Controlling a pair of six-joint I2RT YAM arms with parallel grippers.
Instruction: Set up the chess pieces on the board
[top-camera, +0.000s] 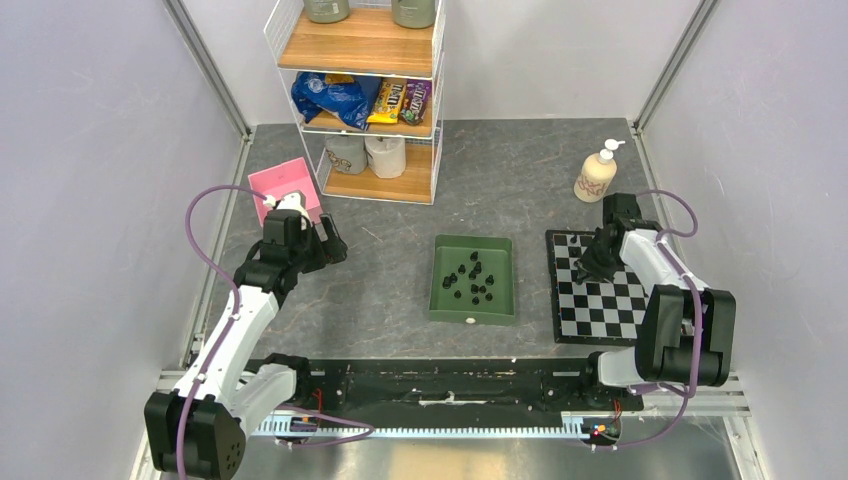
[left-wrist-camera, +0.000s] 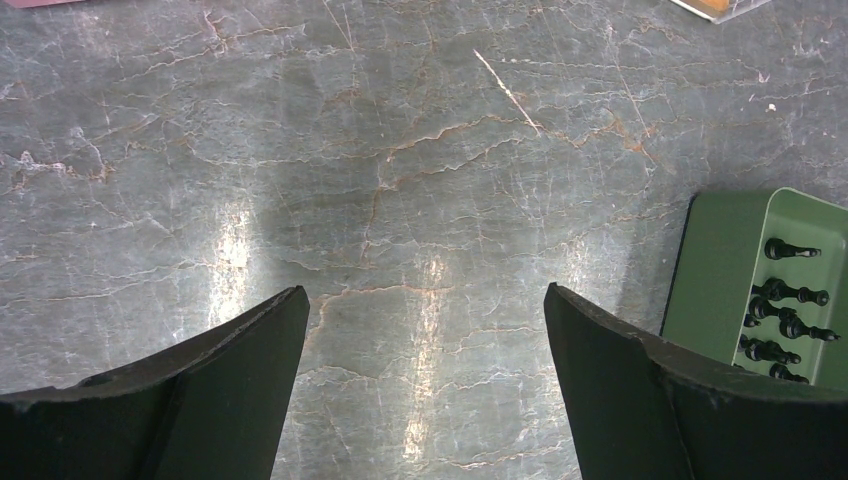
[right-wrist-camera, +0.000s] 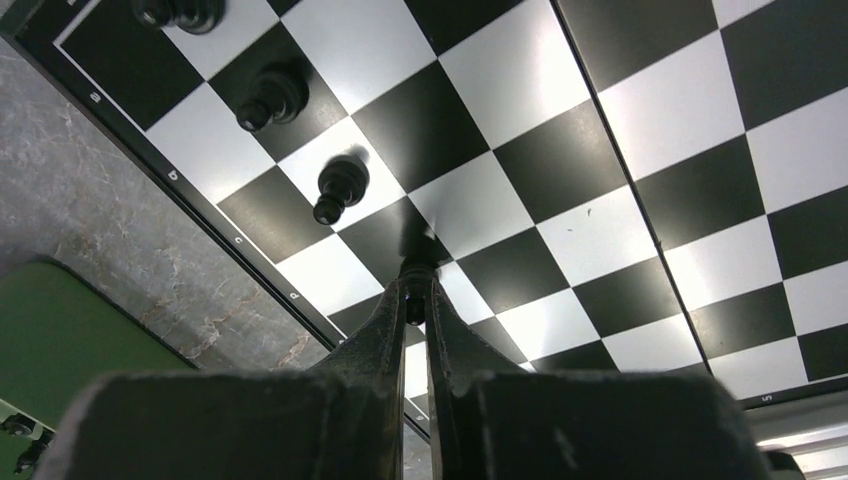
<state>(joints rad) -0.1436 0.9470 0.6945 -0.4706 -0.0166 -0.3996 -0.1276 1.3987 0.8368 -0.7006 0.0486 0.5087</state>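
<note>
Three black chess pieces (right-wrist-camera: 340, 188) on one board (right-wrist-camera: 600, 150)

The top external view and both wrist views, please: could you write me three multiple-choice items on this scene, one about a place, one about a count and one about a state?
1. Where do the loose small black chess pieces lie?
A. on the wooden shelf
B. in the green rectangular tray
C. on the pink card

2. In the right wrist view, how many black pieces stand free on the flat black-and-white checkered chessboard?
A. none
B. eight
C. three

3. How does the left pincer stand?
A. open above the grey stone-patterned table
B. shut on a chess piece
C. shut on the pump bottle

Key:
1 B, the dark figures sit inside the tray's walls.
2 C, three stand in a row along the board's lettered edge.
3 A, its fingers are wide apart with only table between them.
</note>
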